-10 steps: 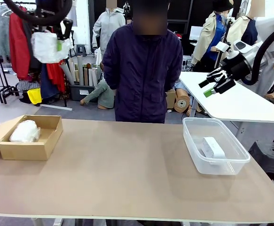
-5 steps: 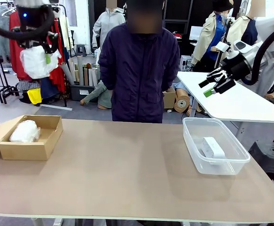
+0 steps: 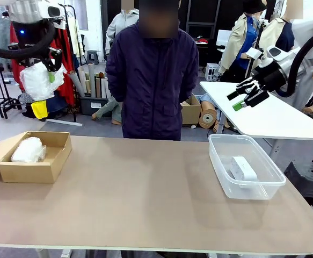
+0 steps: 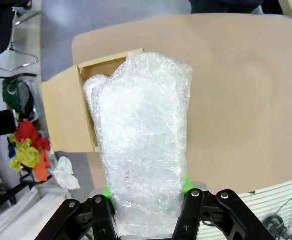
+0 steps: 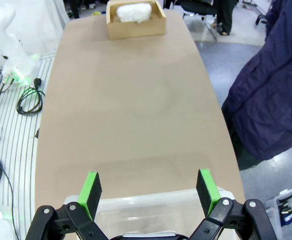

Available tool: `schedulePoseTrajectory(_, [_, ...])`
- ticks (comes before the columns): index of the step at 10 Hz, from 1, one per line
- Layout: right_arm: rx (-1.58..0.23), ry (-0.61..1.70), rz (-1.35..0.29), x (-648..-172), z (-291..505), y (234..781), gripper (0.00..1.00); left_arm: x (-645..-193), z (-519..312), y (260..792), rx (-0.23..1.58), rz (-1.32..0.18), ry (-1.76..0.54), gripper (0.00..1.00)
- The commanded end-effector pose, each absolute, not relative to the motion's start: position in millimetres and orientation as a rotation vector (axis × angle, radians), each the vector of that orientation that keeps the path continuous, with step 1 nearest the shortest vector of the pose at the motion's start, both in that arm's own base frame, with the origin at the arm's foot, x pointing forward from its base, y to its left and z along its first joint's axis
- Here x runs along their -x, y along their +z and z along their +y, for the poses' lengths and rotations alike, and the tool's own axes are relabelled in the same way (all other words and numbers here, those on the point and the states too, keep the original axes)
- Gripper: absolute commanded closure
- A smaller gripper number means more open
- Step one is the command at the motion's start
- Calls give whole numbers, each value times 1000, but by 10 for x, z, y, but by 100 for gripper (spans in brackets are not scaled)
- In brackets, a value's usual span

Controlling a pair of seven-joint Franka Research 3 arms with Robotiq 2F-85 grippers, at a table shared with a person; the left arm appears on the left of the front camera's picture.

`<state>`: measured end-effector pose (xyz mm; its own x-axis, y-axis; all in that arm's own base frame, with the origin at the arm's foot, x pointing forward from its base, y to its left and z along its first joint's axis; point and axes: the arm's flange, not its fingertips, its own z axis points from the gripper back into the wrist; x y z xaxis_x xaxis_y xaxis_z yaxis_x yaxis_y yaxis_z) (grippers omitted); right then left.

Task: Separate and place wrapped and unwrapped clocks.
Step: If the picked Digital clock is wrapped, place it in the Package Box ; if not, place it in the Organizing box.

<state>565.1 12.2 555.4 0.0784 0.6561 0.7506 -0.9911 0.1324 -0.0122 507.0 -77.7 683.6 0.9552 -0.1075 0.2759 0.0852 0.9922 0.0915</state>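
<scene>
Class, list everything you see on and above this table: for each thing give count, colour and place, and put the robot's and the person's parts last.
Bubble-wrapped bundles: 2, white; one in the cardboard box, one held in the air above the table's left end.
Bare clock: 1, white; in the plastic tub.
Cardboard box: 1, brown; table's left end.
Plastic tub: 1, clear; table's right side.
Table: 1, tan.
Left gripper: shut on a bundle.
Right gripper: open, raised above the tub.
Person: 1, dark jacket; far side.
</scene>
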Motion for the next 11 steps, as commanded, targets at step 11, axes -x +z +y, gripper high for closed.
schedulePoseTrajectory(11, [-598,1355,-704,-5641,132,5565,0,-4763,311,5434,75,-332,-95,100])
